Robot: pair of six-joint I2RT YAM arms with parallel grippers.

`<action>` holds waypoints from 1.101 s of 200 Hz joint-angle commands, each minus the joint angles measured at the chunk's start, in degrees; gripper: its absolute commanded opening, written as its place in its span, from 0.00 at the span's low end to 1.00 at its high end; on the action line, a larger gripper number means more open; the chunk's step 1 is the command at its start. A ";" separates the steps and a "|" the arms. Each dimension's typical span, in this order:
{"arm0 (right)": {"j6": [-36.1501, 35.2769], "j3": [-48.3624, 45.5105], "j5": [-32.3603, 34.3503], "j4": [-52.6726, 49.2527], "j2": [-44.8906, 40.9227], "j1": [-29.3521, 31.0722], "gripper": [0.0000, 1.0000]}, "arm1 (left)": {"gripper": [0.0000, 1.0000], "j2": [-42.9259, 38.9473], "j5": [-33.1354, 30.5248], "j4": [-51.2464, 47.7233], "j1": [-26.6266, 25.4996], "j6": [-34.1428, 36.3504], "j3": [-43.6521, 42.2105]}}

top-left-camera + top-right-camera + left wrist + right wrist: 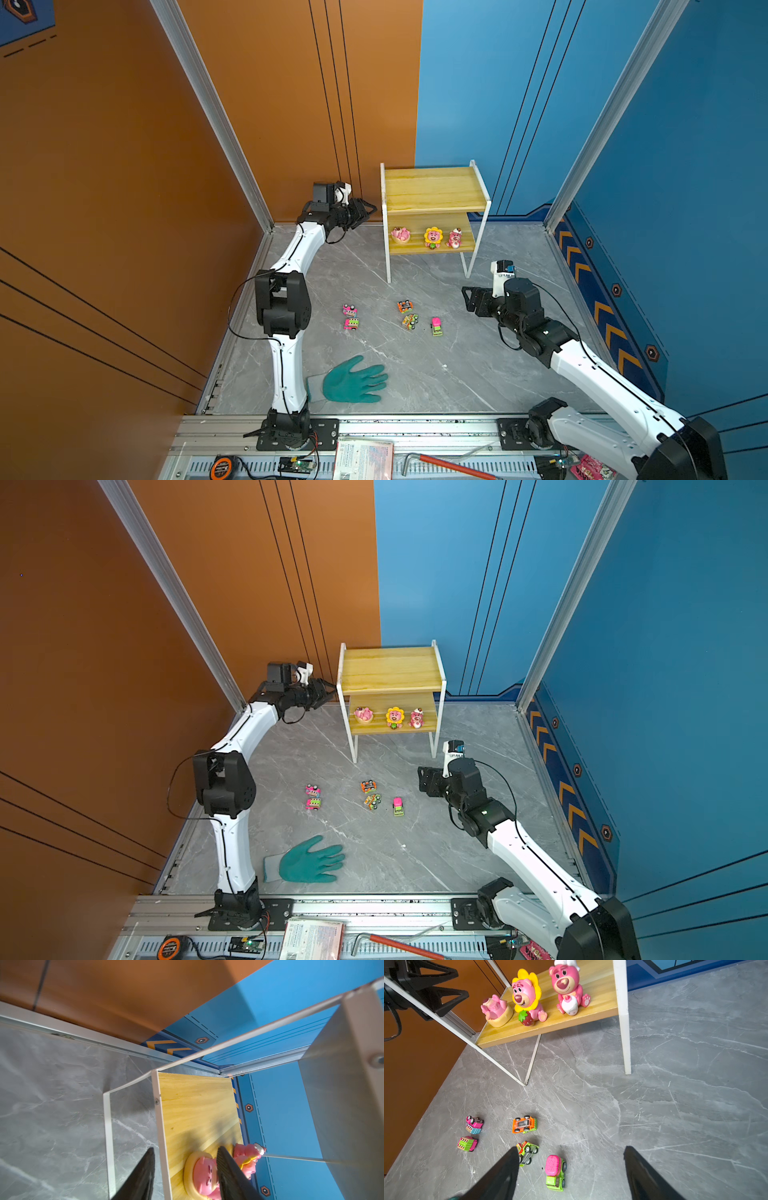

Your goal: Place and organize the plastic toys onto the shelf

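While left hand [186,1148] and right hand [571,1147] gape empty, a finger [226,1165] half-hides one bear [204,1176]

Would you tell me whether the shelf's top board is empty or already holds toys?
Empty. In both top views the top board is bare wood; the three bears sit on the lower board.

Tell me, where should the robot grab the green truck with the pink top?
Probably pinch the green truck across its two long sides, around the pink top, coming straight down from above. It stands on its wheels on the table with its roof up, and there is some room beside it for fingers. The right gripper is open and nearest to it.
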 commanded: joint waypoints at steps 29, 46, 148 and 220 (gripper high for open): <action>-0.41 0.90 -1.34 5.75 1.28 0.44 0.76 | 0.49 2.75 5.46 1.84 -2.77 0.39 1.92; 0.01 1.12 -1.34 7.14 1.95 0.93 0.73 | 0.49 3.35 6.21 1.84 -3.25 0.76 2.10; -15.03 9.50 11.30 27.90 22.09 17.50 0.64 | 0.61 -1.03 1.52 1.56 -0.73 1.75 -2.80; -20.89 20.44 19.19 35.03 37.95 18.89 0.41 | 0.48 -31.25 -10.29 -4.73 4.07 9.66 -33.74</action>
